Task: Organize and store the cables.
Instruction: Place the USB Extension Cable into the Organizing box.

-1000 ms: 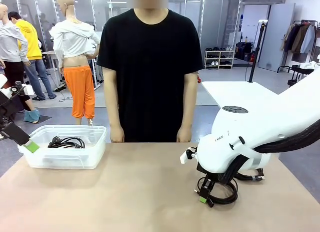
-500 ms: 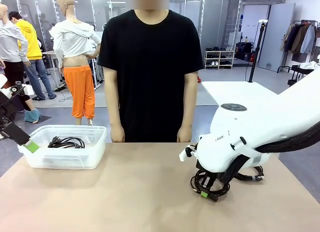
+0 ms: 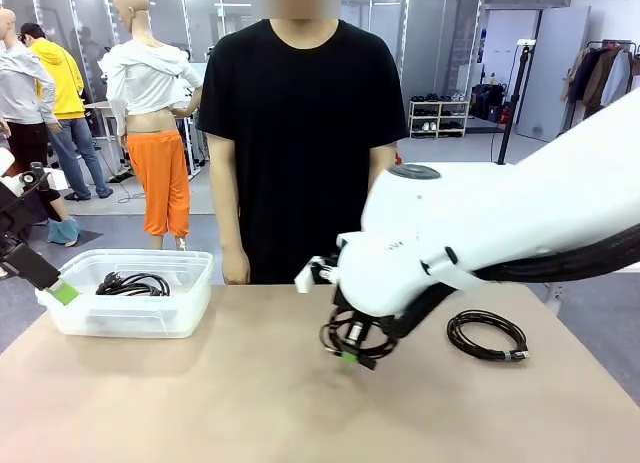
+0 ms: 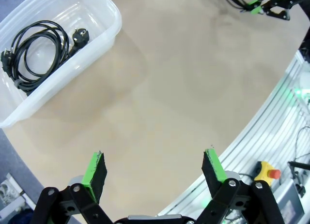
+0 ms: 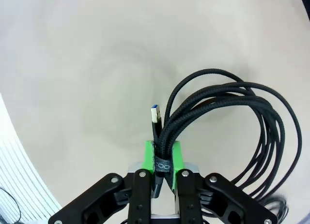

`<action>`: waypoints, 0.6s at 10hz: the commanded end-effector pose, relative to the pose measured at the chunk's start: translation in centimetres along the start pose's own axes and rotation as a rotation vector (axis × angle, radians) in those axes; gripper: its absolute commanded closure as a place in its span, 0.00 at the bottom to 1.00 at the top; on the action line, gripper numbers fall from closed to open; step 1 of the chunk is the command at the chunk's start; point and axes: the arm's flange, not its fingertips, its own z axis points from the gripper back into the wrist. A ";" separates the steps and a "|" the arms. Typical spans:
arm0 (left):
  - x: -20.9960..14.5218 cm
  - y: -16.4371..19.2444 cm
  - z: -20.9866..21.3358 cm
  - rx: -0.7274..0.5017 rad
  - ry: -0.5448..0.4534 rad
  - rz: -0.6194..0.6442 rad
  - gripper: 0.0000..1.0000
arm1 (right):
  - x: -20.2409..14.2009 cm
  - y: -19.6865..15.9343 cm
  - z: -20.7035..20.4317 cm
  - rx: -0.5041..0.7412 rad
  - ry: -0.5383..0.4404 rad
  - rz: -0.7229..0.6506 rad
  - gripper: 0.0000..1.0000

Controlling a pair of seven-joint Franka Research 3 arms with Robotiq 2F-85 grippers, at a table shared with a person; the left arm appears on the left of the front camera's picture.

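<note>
From the robot's side, the clear plastic bin (image 3: pixel 130 320) sits at the left end of the worktop (image 3: pixel 240 408), and everything else reads off it. Coiled inside it is a black power cord (image 3: pixel 133 282) with its round plugs lying beside the loop. The left arm comes in high next to the bin's left end, its forearm angled down. The left pincer (image 3: pixel 61 289) overlaps the bin's near left corner in the front view. Its own camera shows the green-padded fingers (image 4: pixel 96 167) spread wide with nothing between them, pointed down at bare worktop, and the bin lies well off from the tips. The big white right arm reaches in from the far side of the worktop, away from the bin. It crosses the middle with its wrist bent downward in front of the person (image 3: pixel 300 133) standing at the far edge. The right pincer (image 3: pixel 350 355) hangs just above the worktop, well to the right of the bin. It is clamped shut on a braided cable coil (image 3: pixel 343 333), gripping the bundle right at its tie (image 5: pixel 161 164). The loops fan out past the fingertips, and a USB plug (image 5: pixel 155 113) sticks up beside them. In the right wrist view the coil looks lifted, with its shadow on the surface beneath. Farther from the bin, beyond the right pincer, a second coil (image 3: pixel 487 335) of black cable lies flat on the worktop, apart from both pincers.
</note>
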 end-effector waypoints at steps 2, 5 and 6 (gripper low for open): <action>0.3 0.3 0.1 0.014 -0.002 -0.008 0.00 | 5.7 -0.4 -3.0 0.083 -0.009 0.109 1.00; 0.3 0.3 0.1 0.014 -0.002 -0.008 0.00 | 7.8 0.6 -6.4 0.106 0.006 0.117 1.00; 0.3 0.3 0.1 0.014 -0.002 -0.008 0.00 | 7.8 1.0 -7.1 0.117 0.017 0.120 1.00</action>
